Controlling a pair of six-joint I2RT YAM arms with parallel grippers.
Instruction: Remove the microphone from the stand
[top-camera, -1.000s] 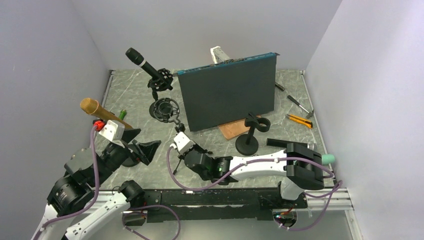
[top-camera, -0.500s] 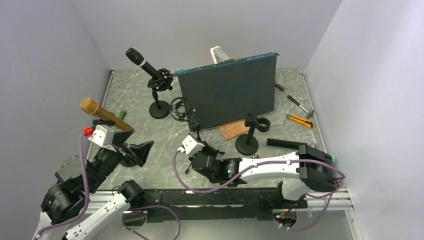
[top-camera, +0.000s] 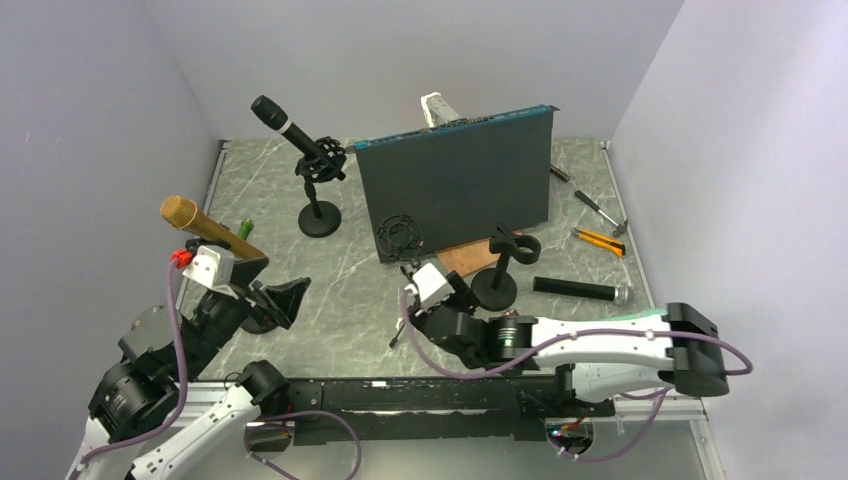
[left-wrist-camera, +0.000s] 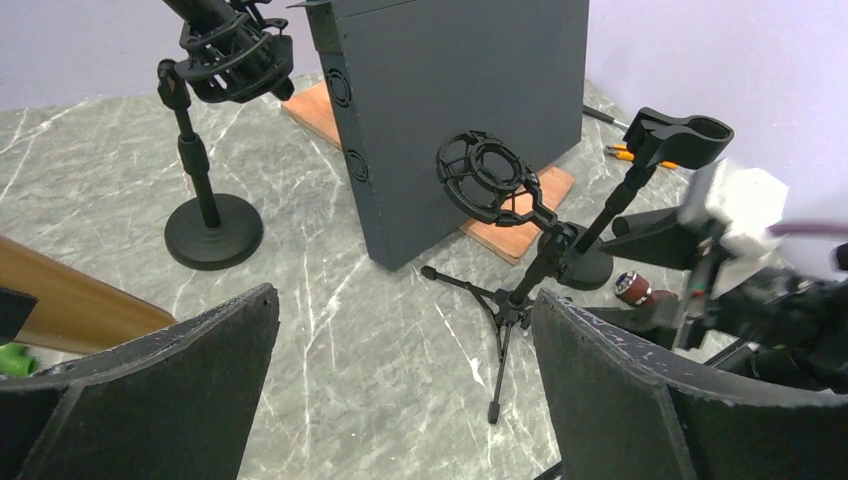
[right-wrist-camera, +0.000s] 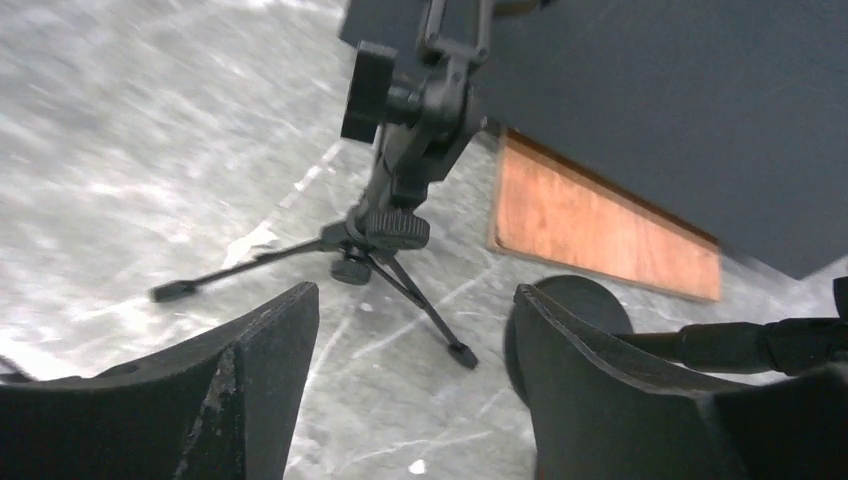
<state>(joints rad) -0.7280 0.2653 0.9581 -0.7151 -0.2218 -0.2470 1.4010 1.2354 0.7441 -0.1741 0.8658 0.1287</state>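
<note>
**Black microphone sits in its mount at the far left**

Black and slim, the microphone (top-camera: 285, 125) is seated in a shock mount (top-camera: 325, 160) on a round-based stand (top-camera: 320, 218) at the far left of the table (top-camera: 340, 290), its head angled up and to the left. A second black microphone (top-camera: 578, 290) lies flat on the right, free of any stand. A gold microphone (top-camera: 200, 225) leans at the near left, its lower end hidden behind the left arm.

The left gripper (left-wrist-camera: 405, 330) has its jaws spread wide and holds nothing. The right gripper (right-wrist-camera: 412, 300) also has its jaws apart. A tripod stand (top-camera: 400, 235) with an empty cage stands between them and is being released.

The mounted microphone is probably a rigid, smooth barrel with some weight, so it is likely to slip in a loose pinch. Its mesh head looks easy to dent. The best hold seems to be across the barrel between the head and the mount, pulling along the barrel's own line. The mount's suspension may give and then spring back, and the narrow stand could tip unless its stem is steadied.
</note>
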